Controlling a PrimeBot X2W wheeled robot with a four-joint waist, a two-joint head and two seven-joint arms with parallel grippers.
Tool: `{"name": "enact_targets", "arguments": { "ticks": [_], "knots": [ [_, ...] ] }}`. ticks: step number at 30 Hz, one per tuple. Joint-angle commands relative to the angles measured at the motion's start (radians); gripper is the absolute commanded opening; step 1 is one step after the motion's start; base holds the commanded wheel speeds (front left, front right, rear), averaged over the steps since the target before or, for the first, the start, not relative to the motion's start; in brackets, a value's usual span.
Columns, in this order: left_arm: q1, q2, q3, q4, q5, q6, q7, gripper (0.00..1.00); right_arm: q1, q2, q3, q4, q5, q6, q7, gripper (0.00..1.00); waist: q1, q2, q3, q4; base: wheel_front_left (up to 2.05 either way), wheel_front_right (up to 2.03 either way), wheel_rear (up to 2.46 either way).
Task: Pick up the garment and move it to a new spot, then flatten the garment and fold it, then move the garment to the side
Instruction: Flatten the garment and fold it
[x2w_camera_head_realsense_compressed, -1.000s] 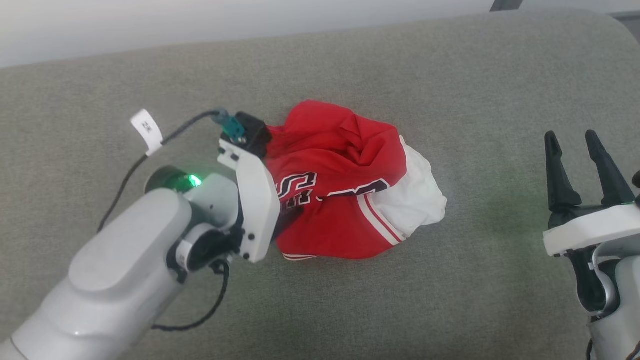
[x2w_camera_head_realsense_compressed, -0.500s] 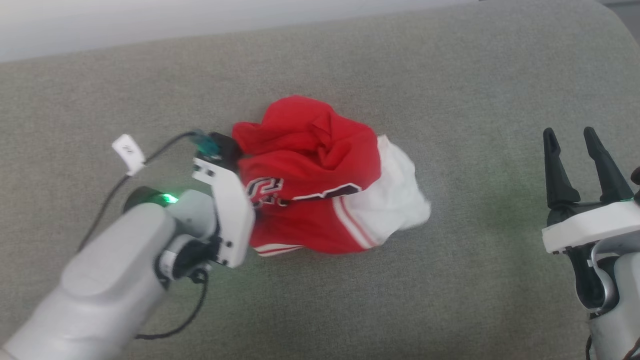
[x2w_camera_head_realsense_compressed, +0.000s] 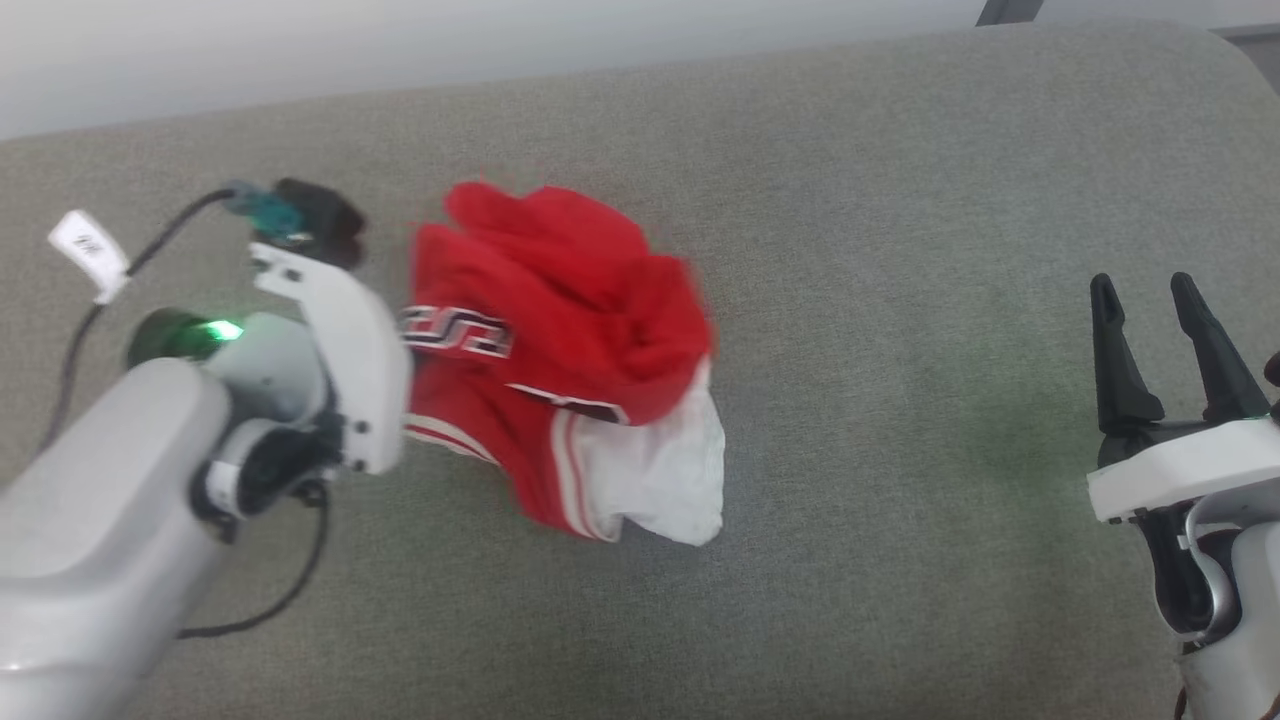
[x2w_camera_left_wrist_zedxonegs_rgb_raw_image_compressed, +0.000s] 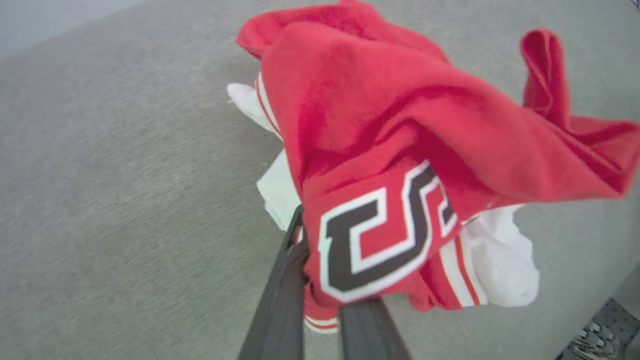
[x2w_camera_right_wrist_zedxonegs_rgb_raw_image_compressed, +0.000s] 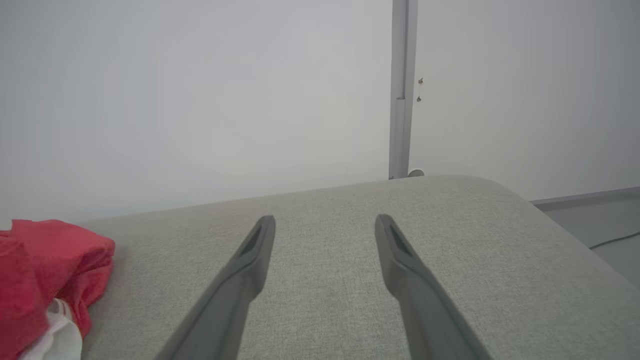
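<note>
Left pincer (x2w_camera_left_wrist_zedxonegs_rgb_raw_image_compressed: 327, 295): clenched on the shirt (x2w_camera_head_realsense_compressed: 560, 340), gripping red cloth just beside the black, white-edged lettering. In my left wrist view my two dark fingers run up under the fabric and their tips are buried in it.
Shirt: bunched in a crumpled heap, with red folds on top and a white sleeve with striped trim hanging toward the near side. In my head view it sits left of the middle of the bench (x2w_camera_head_realsense_compressed: 900, 200), with its left edge at my left wrist.
Contact: I cannot tell whether the lowest white fold touches the bench or hangs just clear of it.
Right pincer (x2w_camera_head_realsense_compressed: 1142, 290): released, with the fingers spread and nothing between them. It is well above the bench on my right and well apart from the shirt.
Bench: covered in grey fabric, with a rounded far right corner.
Left arm: a green light (x2w_camera_head_realsense_compressed: 215, 330) glows on the wrist, and a black cable with a white tag (x2w_camera_head_realsense_compressed: 88, 250) loops beside it.
Backdrop: a pale wall with a grey upright post (x2w_camera_right_wrist_zedxonegs_rgb_raw_image_compressed: 402, 90) stands behind the bench.
</note>
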Motion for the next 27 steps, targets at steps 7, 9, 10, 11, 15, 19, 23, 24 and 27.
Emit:
{"name": "enact_targets", "arguments": {
  "ticks": [7,9,10,11,15,19,23,24,27],
  "knots": [
    [0.021,-0.082,-0.057,-0.164,-0.039,0.028,0.078,0.00,-0.005,-0.004,-0.002,-0.009,0.000,0.000,0.003,1.00,0.0000,-0.0001,0.009,0.000,0.00,0.00,0.00],
    [0.027,-0.092,-0.085,-0.190,-0.027,0.028,0.099,0.00,-0.011,-0.005,-0.002,-0.008,0.002,0.000,0.002,1.00,0.0000,-0.0001,0.014,-0.001,0.00,0.00,0.00],
    [0.030,-0.099,-0.101,-0.198,-0.018,0.025,0.104,0.00,-0.013,-0.005,-0.002,-0.008,0.002,0.000,0.002,1.00,0.0000,-0.0001,0.017,-0.002,0.00,0.00,0.00],
    [0.035,-0.107,-0.115,-0.203,-0.012,0.020,0.105,0.00,-0.014,-0.005,-0.002,-0.007,0.002,0.000,0.001,1.00,0.0000,-0.0001,0.019,-0.003,0.00,0.00,0.00],
    [0.056,-0.136,-0.156,-0.172,-0.006,-0.003,0.100,0.45,-0.025,-0.001,0.001,-0.003,0.004,0.000,-0.004,1.00,0.0000,-0.0001,0.027,-0.006,0.00,0.00,0.00],
    [0.058,-0.156,-0.181,-0.135,0.005,-0.031,0.091,1.00,-0.030,0.003,0.005,0.002,0.004,0.000,-0.006,1.00,0.0000,-0.0001,0.029,-0.008,0.00,0.00,0.00],
    [0.031,-0.161,-0.175,-0.111,0.010,-0.050,0.076,1.00,-0.032,0.002,0.009,0.010,0.003,0.000,-0.008,1.00,0.0000,-0.0001,0.020,-0.009,0.00,0.00,0.00],
    [0.029,-0.160,-0.170,-0.111,0.004,-0.052,0.075,1.00,-0.029,0.001,0.009,0.012,0.003,0.000,-0.009,1.00,0.0000,-0.0001,0.015,-0.009,0.00,0.00,0.00],
    [0.011,-0.143,-0.155,-0.131,-0.010,-0.052,0.092,1.00,-0.017,0.001,0.008,0.017,-0.003,0.000,-0.011,1.00,0.0000,-0.0001,-0.002,-0.007,0.00,0.00,0.00]
  ]
}}
